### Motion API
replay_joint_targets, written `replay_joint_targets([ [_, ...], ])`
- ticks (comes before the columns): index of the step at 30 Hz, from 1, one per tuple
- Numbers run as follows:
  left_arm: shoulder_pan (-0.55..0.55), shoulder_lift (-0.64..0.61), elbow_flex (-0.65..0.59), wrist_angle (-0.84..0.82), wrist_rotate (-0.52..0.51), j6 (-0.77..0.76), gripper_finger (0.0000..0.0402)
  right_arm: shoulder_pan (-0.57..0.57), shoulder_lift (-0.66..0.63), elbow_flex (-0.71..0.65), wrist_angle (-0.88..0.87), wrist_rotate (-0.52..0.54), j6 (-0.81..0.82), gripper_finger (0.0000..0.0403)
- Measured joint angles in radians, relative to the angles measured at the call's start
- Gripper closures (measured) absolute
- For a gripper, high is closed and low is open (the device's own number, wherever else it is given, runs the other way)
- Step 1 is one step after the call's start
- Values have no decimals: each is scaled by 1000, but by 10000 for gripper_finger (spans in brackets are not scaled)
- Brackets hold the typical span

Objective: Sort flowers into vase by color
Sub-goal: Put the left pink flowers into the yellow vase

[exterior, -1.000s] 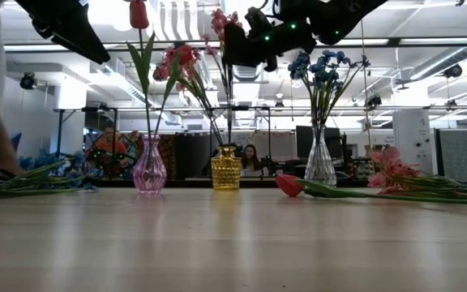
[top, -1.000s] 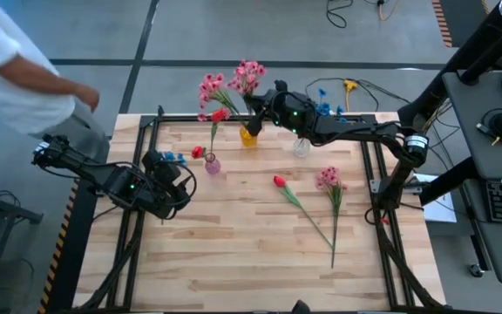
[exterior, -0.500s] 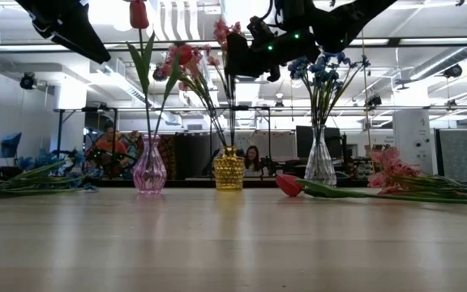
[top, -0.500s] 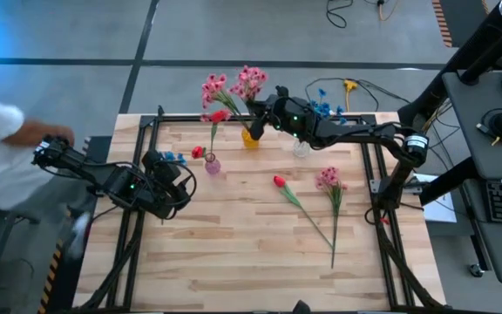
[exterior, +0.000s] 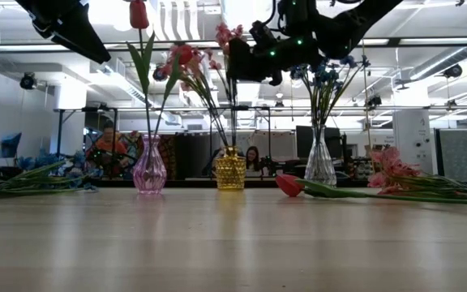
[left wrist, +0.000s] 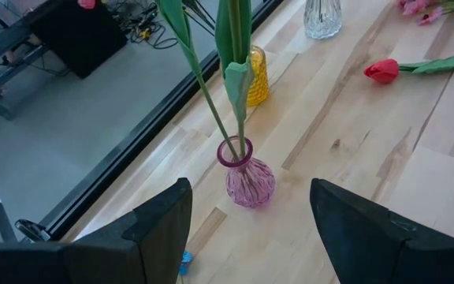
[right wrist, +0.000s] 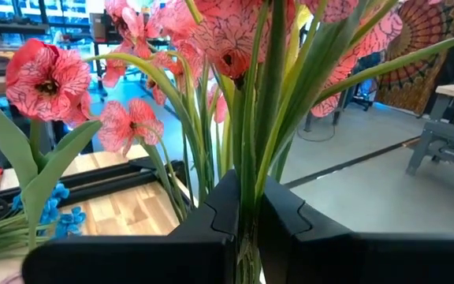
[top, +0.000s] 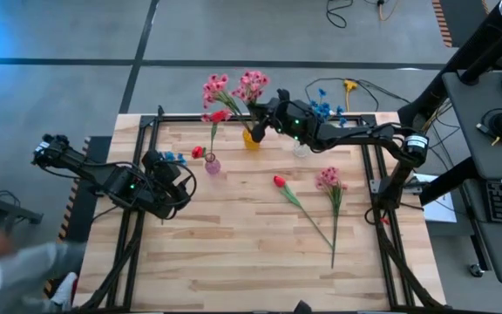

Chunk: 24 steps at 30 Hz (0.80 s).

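A yellow vase (top: 249,138) (exterior: 230,170) at the far edge holds pink blooms (top: 215,88). My right gripper (top: 259,120) (exterior: 246,63) hovers over it, shut on another pink flower's stem. The pink glass vase (top: 212,164) (left wrist: 249,178) holds red tulips (top: 219,115), and the clear vase (top: 301,147) holds blue flowers (top: 321,109). A red tulip (top: 279,181) and a pink flower (top: 329,179) lie flat on the table. My left gripper (top: 178,180) (left wrist: 247,233) waits open, near-left of the pink vase. My right gripper pinches the green stem (right wrist: 250,207) of a pink flower between its two fingers (right wrist: 216,211), below the blooms (top: 253,83). The fingers come in roughly level from the table's right, lying across the stem. The stem stands upright, its lower end (exterior: 231,134) running down into the yellow vase.
Blue flowers (top: 172,158) lie near the left arm by the far left rail. The loose stems (top: 333,240) stretch toward the near right. Black frame rails (top: 138,218) run along the table's sides.
My right gripper, still shut on the stem, has eased slightly down, carrying the pink blooms with it. The yellow vase has shifted a little right. A person at the table's left has moved off toward the near side.
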Motion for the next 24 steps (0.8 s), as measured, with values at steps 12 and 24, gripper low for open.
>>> replay_joint_targets([
  [12,1,0,0,0,-2,0,161,-5,0,-48,55,0,10,370],
  [24,1,0,0,0,-3,0,161,-6,0,-57,71,0,25,313],
])
